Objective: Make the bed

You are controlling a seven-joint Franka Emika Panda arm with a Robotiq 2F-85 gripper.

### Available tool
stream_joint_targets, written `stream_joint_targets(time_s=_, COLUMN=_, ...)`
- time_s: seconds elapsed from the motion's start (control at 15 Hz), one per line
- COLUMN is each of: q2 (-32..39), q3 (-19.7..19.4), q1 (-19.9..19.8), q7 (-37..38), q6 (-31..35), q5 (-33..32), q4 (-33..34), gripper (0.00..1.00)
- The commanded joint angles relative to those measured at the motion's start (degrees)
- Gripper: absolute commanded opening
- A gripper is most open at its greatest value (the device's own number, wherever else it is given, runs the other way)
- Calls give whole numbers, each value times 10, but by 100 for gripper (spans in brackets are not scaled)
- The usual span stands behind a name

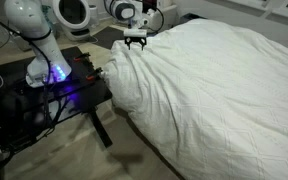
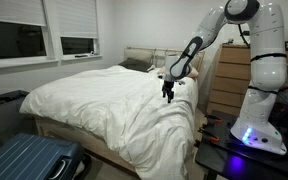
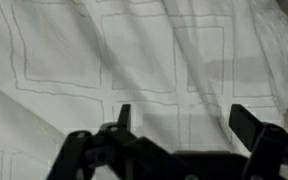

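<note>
One gripper, spread and empty, just over the bed's duvet — a shallow pinch could slip off the puffy fabric.

Quick count from where I'm standing: one bed, one arm with two fingers, one suitcase, one dresser, two windows, one worktop.

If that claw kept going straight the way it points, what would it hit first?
Most likely the white duvet: the gripper points down at it, and the wrist view shows only that fabric ahead. Gap unclear.
</note>
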Motion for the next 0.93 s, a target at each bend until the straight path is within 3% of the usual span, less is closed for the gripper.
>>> stream_joint_targets(time_s=0.0, q2=-2, q3=28, q1=-32, q7=-25, q6=85, q5=20, q4=-48, gripper=100)
stream_joint_targets(time_s=0.4, q2=35, q3=61, q1=-79, q7=-8, q6=204, q5=-19, q4=-83, gripper=100)
stream_joint_targets(time_s=0.87, q2=97, q3=40, q1=-85, q7=16, q6=248, q5=-91, q4=-62, gripper=100)
